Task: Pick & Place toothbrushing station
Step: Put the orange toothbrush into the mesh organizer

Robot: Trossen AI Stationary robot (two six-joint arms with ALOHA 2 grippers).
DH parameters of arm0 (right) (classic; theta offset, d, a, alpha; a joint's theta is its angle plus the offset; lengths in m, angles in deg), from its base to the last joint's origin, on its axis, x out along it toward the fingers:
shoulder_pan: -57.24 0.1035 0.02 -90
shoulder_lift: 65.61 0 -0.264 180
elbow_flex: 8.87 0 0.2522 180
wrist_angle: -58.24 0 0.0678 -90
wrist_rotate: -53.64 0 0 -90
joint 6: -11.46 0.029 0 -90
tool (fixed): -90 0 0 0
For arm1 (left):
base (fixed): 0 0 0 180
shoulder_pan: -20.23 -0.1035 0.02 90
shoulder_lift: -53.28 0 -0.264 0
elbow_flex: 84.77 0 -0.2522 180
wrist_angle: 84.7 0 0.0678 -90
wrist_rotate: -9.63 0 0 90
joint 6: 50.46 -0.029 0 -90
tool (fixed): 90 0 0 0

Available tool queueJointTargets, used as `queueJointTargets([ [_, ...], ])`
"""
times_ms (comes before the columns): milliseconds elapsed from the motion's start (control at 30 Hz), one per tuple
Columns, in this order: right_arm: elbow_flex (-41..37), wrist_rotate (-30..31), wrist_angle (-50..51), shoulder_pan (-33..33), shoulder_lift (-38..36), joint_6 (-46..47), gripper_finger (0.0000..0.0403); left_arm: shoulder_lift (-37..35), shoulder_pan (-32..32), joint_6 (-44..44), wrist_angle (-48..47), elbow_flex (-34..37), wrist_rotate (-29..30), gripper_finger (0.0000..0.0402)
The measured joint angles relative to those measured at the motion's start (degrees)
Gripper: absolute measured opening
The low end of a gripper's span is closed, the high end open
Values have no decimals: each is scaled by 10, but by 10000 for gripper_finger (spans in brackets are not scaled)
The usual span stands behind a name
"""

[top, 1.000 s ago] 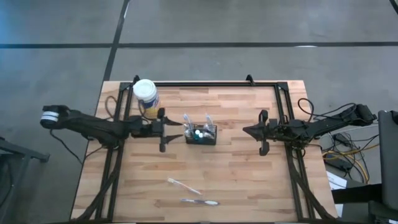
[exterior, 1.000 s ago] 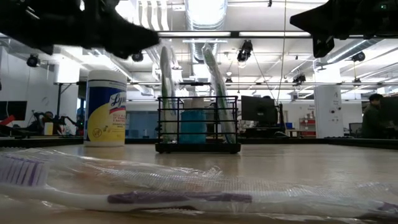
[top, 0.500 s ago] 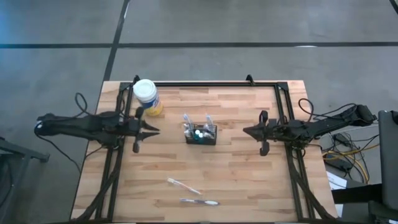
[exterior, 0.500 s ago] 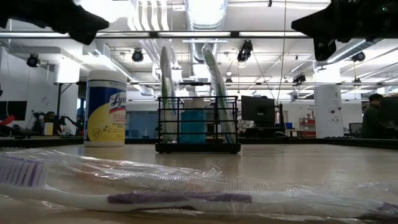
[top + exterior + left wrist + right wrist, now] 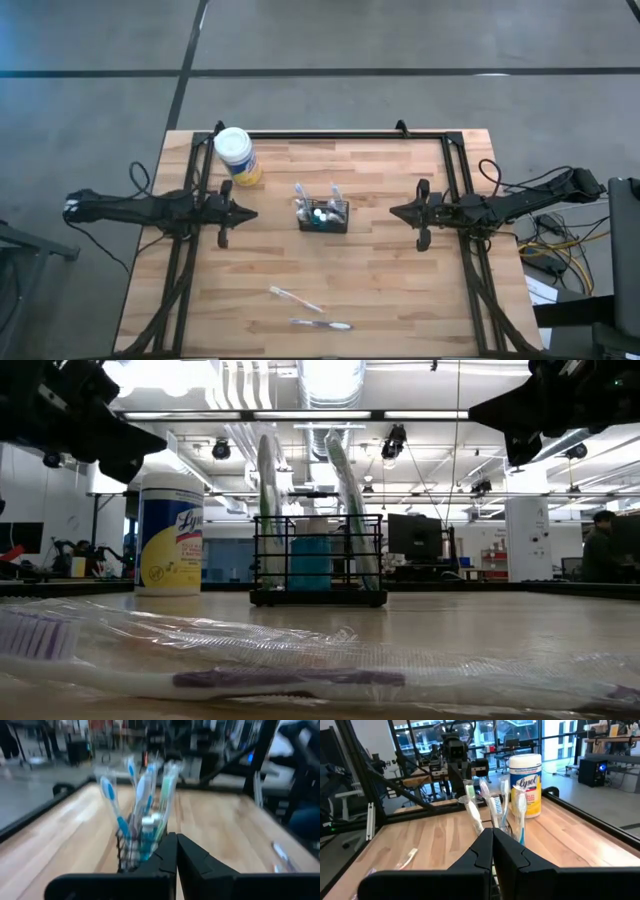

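The small black rectangular wire caddy (image 5: 323, 216) stood upright near the middle of the light wooden butcher-block table (image 5: 380, 290), touching neither arm. It held several wrapped toothbrushes standing on end; the right wrist view showed four brush heads, but the exact count could not be confirmed. A teal item sat inside the caddy (image 5: 318, 560) between the brushes.

One white-capped, yellow-labelled round wipes canister (image 5: 236, 155) stood near the table's far left corner, well apart from the caddy.

Two loose toothbrushes lay on the near part of the table. One clear-wrapped white toothbrush (image 5: 296, 298) lay at an angle. One toothbrush with a dark handle section (image 5: 322, 324) lay nearer the front edge. The two were close together but not touching.

The left gripper (image 5: 244, 213) was above the left side of the table, pointed at the caddy with a clear gap between them. Its jaws were pressed together and held nothing, as the left wrist view (image 5: 176, 851) showed.

The right gripper (image 5: 394, 212) was above the right side of the table, also pointed at the caddy and well apart from it. Its jaws were pressed together and empty, as the right wrist view (image 5: 493, 845) showed.

One person (image 5: 603, 548) was visible in the room beyond the table, far to the side.
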Motion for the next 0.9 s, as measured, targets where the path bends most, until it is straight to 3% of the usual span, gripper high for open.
queueJointTargets([
  [167,0,0,0,0,1,0,8,-40,0,0,62,55,0,4],
  [567,-12,0,1,0,11,-3,8,-69,0,2,55,82,10,9],
  [733,-16,0,-2,0,10,24,8,-69,0,-14,51,69,9,8],
  [900,-16,0,-1,0,10,26,8,-52,1,-14,10,0,-29,4],
])
